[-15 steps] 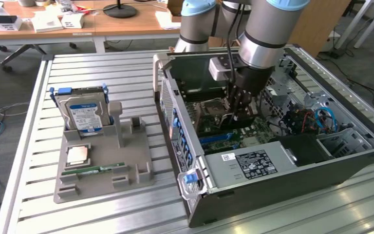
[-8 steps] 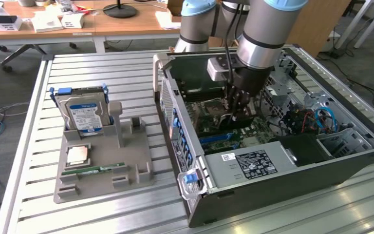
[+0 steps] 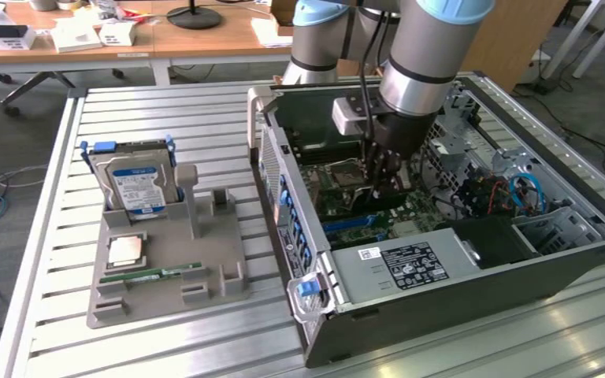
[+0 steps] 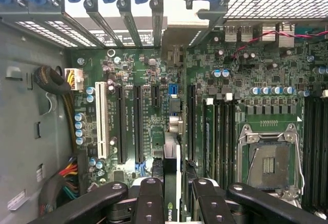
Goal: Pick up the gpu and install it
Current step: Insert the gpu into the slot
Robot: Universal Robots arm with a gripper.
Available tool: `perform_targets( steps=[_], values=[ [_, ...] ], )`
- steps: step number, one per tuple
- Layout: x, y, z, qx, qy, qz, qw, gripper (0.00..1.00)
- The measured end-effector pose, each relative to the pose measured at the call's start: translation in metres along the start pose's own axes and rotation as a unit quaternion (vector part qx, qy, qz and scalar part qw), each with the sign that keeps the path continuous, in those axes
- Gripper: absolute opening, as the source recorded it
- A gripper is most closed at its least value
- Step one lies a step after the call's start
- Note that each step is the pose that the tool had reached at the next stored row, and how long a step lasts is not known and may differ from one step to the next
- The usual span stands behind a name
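Note:
My gripper (image 3: pixel 380 183) is down inside the open computer case (image 3: pixel 281 197), over the motherboard (image 3: pixel 355 206). In the wrist view its black fingers (image 4: pixel 151 196) are shut on the gpu (image 4: pixel 171 155). The card is seen edge-on as a thin dark edge with a logo near the gripper (image 4: pixel 174 190). Its silver end bracket (image 4: pixel 177 34) points toward the case's rear slot openings. The card hangs just above the motherboard (image 4: pixel 256 80), in line with the expansion slots (image 4: pixel 138 126) and next to a long black slot (image 4: pixel 190 121). Whether it touches a slot I cannot tell.
A grey parts holder (image 3: pixel 213 268) lies on the slatted table at the exterior view's left. It carries a blue-labelled hard drive (image 3: pixel 135 185), a CPU (image 3: pixel 126 250) and a RAM stick (image 3: pixel 161 273). Inside the case are the power supply (image 3: pixel 413 264), the empty CPU socket (image 4: pixel 266 165) and cable bundles (image 4: pixel 66 178).

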State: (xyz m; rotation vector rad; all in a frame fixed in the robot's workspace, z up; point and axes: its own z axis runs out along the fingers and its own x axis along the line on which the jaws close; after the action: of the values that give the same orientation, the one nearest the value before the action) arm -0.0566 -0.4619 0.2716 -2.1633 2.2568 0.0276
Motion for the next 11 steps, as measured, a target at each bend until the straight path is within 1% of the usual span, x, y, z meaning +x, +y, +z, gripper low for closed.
perform_targets(
  steps=[6,11],
  values=[
    [0.0003,0.0003,0.0014,0.0,0.0,-0.001,1.0,0.26],
    [0.0006,0.0038,0.0016,0.0001,-0.0001,-0.001,1.0,0.26]
  ],
)
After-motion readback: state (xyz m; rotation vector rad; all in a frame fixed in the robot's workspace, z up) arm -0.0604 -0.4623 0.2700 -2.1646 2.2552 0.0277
